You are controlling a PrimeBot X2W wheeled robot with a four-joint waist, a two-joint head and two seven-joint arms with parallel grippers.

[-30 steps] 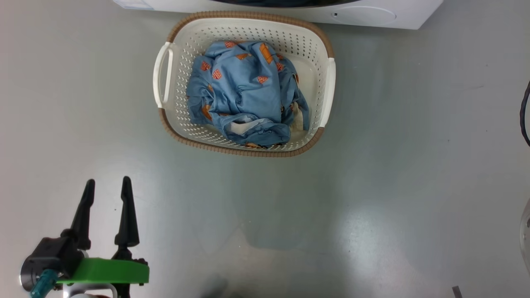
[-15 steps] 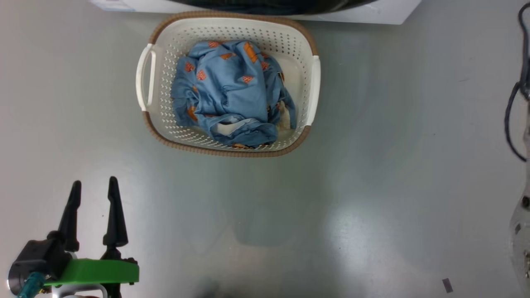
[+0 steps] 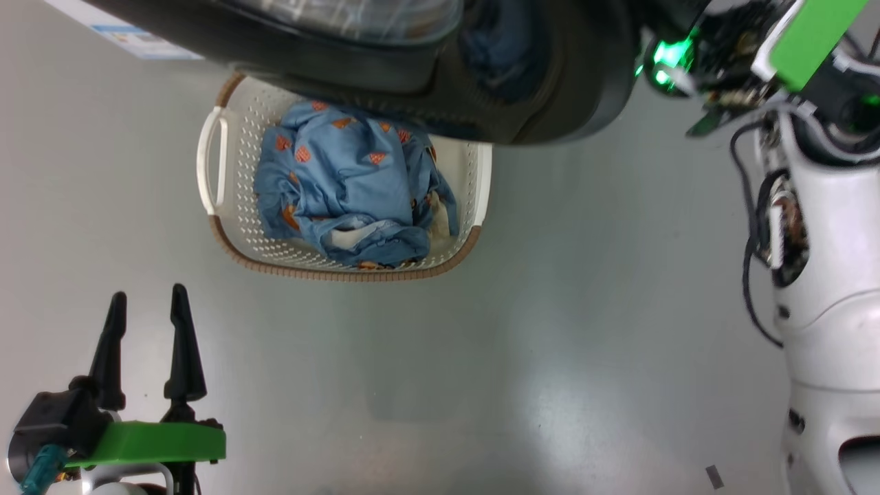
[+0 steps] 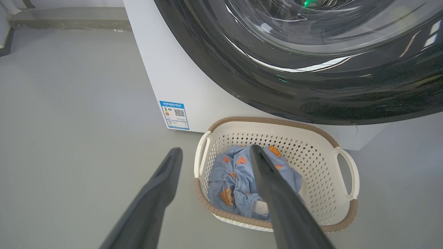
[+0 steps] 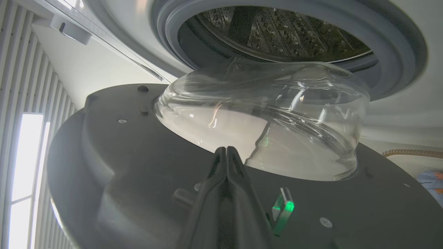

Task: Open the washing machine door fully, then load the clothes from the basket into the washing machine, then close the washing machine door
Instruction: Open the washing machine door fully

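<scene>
The washing machine door (image 3: 550, 89) stands swung out over the far end of the basket (image 3: 344, 273), its black ring (image 4: 311, 90) glossy. From its inner side, the glass bowl (image 5: 263, 117) bulges toward the steel drum (image 5: 277, 31) and grey gasket (image 5: 394, 45). My right gripper (image 5: 225, 149) is shut, with nothing between its fingers, and lies close against the door's inner ring. Light-blue clothes (image 3: 344, 172) with orange figures lie bunched in the basket (image 4: 270, 121). My left gripper (image 3: 146, 299) hangs open over the floor, short of the basket, also open in its own view (image 4: 215, 150).
The white washing machine (image 4: 180, 76) carries a blue label (image 4: 174, 114) at its lower corner. My right arm (image 3: 825, 206) with cables rises along the right side. Grey floor (image 3: 481, 378) surrounds the basket.
The head camera has shifted. The door has swung out into the top of the head view above the basket, and my right arm has come in at the right. My left gripper stays open.
</scene>
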